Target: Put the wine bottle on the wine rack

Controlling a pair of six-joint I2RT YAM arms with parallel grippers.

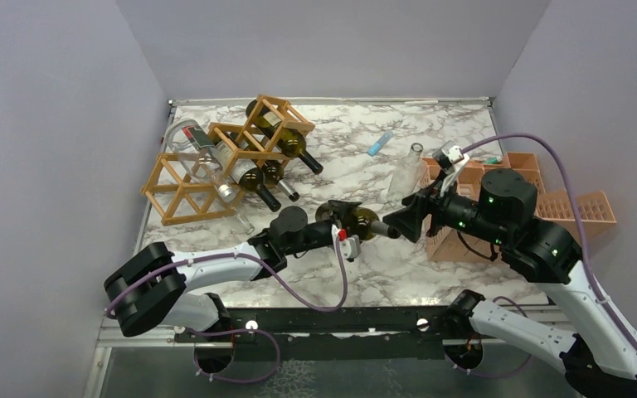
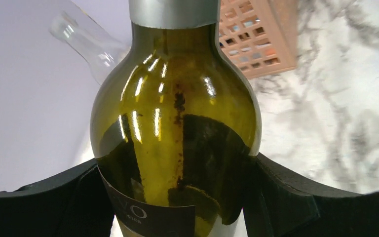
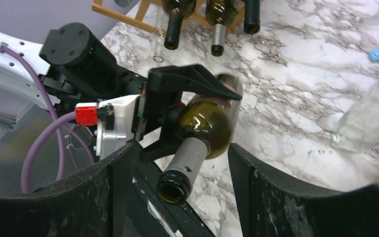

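My left gripper (image 1: 347, 222) is shut on a green wine bottle (image 1: 365, 224) and holds it level above the table's middle, neck pointing right. The left wrist view shows its body (image 2: 175, 133) filling the frame between my black fingers (image 2: 286, 197). My right gripper (image 1: 404, 222) is open, its jaws above the bottle's grey-foiled neck (image 3: 190, 160), not yet around it. The light-brown wooden wine rack (image 1: 220, 162) stands at the back left with several bottles in it.
A clear glass bottle (image 1: 405, 174) stands just behind the right gripper. A salmon-pink gridded crate (image 1: 514, 207) sits at the right edge under the right arm. A small blue object (image 1: 380, 144) lies at the back. A clear bottle (image 1: 184, 137) lies on the rack's left end.
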